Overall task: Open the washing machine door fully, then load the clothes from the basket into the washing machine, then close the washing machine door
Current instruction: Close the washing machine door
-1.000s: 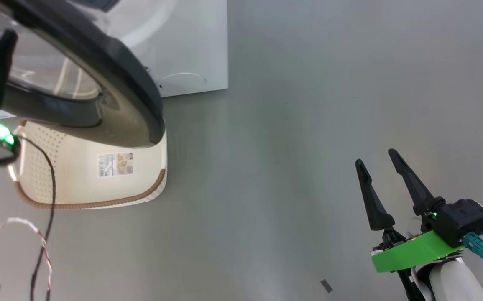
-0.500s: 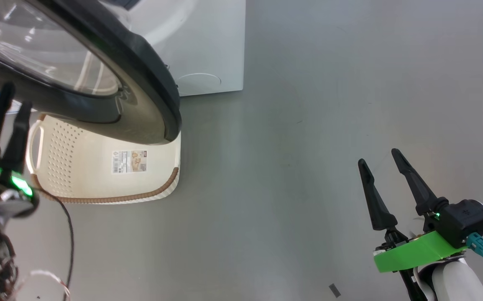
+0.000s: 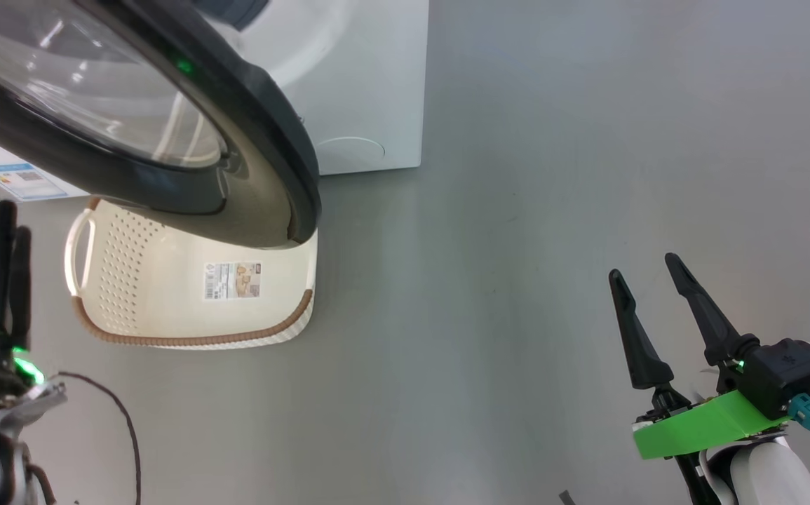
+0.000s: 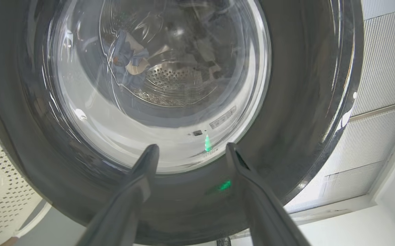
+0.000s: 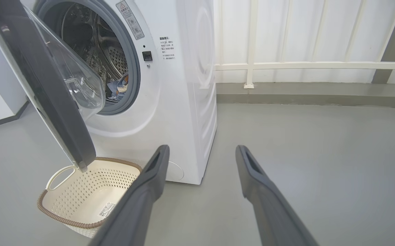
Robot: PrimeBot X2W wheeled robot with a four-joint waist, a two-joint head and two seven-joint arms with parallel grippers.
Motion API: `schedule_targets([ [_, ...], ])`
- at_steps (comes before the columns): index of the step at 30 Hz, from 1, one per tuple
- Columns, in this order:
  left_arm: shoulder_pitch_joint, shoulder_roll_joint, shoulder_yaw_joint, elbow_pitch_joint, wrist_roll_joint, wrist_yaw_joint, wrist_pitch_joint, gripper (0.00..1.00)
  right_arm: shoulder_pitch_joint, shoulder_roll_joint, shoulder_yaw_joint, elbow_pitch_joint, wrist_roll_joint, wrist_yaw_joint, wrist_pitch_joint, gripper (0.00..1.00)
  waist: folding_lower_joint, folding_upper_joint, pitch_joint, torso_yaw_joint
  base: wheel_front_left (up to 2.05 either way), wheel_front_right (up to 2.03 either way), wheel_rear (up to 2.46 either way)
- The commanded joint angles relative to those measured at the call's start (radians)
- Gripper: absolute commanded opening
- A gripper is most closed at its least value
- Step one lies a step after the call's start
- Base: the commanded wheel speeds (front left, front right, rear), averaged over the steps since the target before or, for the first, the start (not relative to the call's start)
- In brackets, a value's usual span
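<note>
The washing machine (image 3: pixel 369 84) (image 5: pixel 183 102) stands with its door (image 3: pixel 257 140) (image 5: pixel 43 89) swung partly out, black rim and glass bowl hanging over the basket (image 3: pixel 166 280) (image 5: pixel 91 184). The cream basket holds nothing but its label. Light-blue clothes (image 5: pixel 117 89) lie in the steel drum, also seen through the door glass (image 4: pixel 129 61). My left gripper (image 3: pixel 14 217) (image 4: pixel 192 147) is open, below and in front of the door's outer face, touching nothing. My right gripper (image 3: pixel 643 266) (image 5: pixel 202 150) is open over bare floor, well right of the machine.
Grey floor spreads to the right of the machine. A white railing (image 5: pixel 286 65) and wall run along the back. A loose dark cable (image 3: pixel 124 421) trails from my left arm. A small dark scrap (image 3: pixel 567 496) lies on the floor near my right arm.
My left gripper has come away from the door's edge, opened, and dropped back toward me. The head camera has shifted. The right gripper has kept its pose.
</note>
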Motion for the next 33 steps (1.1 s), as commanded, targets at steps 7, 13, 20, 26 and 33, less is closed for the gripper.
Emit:
schedule_targets([
  [7,0.101,0.03,-0.005,-0.133,0.307,-0.01,-0.204,1.0,0.034,0.004,0.017,-0.02,-0.007,0.006,-0.012,1.0,0.0,-0.0001,-0.037,0.012,0.0,0.0,0.0],
  [13,0.179,0.032,-0.063,-0.181,0.591,0.01,-0.354,1.0,0.06,0.004,0.012,-0.017,-0.011,0.006,-0.009,1.0,0.0,-0.0001,-0.075,0.022,0.0,0.0,0.0],
  [20,0.275,0.052,-0.177,-0.183,0.93,0.098,-0.456,1.0,0.109,0.005,-0.004,-0.023,-0.018,0.006,0.008,1.0,0.0,-0.0001,-0.131,0.038,0.0,0.0,0.0],
  [26,0.329,0.045,-0.233,-0.14,1.022,0.121,-0.492,1.0,0.15,0.008,-0.008,-0.033,-0.024,0.006,0.025,1.0,0.0,-0.0001,-0.172,0.048,0.0,0.0,0.0],
  [33,0.374,0.071,-0.282,-0.09,1.134,0.153,-0.516,1.0,0.193,0.016,-0.011,-0.046,-0.03,0.006,0.045,1.0,0.0,-0.0001,-0.214,0.058,0.0,0.0,0.0],
])
